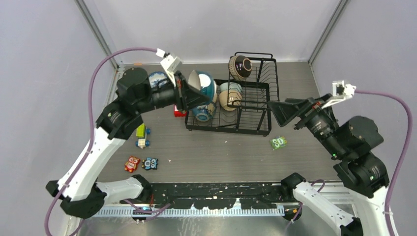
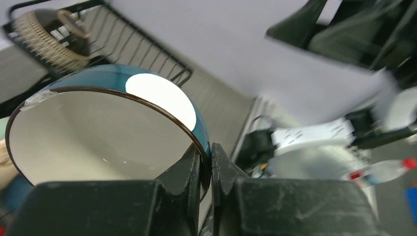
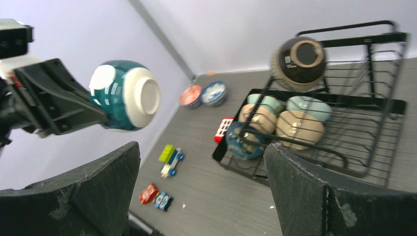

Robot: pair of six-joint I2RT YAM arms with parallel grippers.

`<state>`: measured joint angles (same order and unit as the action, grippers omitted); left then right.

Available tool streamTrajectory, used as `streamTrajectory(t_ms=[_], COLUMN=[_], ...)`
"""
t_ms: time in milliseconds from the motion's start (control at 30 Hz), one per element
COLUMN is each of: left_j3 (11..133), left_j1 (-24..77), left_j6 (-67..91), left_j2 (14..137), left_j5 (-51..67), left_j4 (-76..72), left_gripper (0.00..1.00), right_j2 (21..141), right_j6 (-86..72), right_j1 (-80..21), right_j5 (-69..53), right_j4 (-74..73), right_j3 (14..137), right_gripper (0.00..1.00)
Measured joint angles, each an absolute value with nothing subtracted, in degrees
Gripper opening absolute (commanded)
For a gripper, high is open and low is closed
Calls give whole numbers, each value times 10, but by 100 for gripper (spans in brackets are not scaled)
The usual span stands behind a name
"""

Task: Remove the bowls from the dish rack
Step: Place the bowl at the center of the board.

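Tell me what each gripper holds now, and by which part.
The left gripper holds the teal bowl by its rim, one finger inside and one outside. The right gripper is open and holds nothing.

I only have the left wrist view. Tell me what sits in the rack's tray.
Observer: Two pale green bowls, two tan bowls and a dark blue bowl sit in the dish rack.
Operator: Report where the unloaded ones lie.
Observer: A red patterned bowl and a blue-and-white bowl sit side by side on the table, left of the rack, near the far wall.
Operator: Give me the right arm's state.
Observer: The right arm hovers right of the rack, jaws wide open, holding nothing.
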<state>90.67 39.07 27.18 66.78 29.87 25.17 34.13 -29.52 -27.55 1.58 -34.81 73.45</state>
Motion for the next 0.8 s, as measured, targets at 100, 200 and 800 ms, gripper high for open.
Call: streamTrajectory(t_ms=[100,200,800], left_j3=[872,831,699], left_j1=[393,399,818], left_j6=[173,94,-202], left_j2=[618,571,565], left_j5=[270,251,-115], left_j4=[326,387,580], left_gripper=[0,0,0], right_j2=[390,434,753], right_j6=[-283,-281,-211], right_j1=[-286,-292,-494], right_j5=[-44,-100,-16], right_j4=[-366,-385,-622], right_j3=[776,795,1049], right_gripper=[100,97,91])
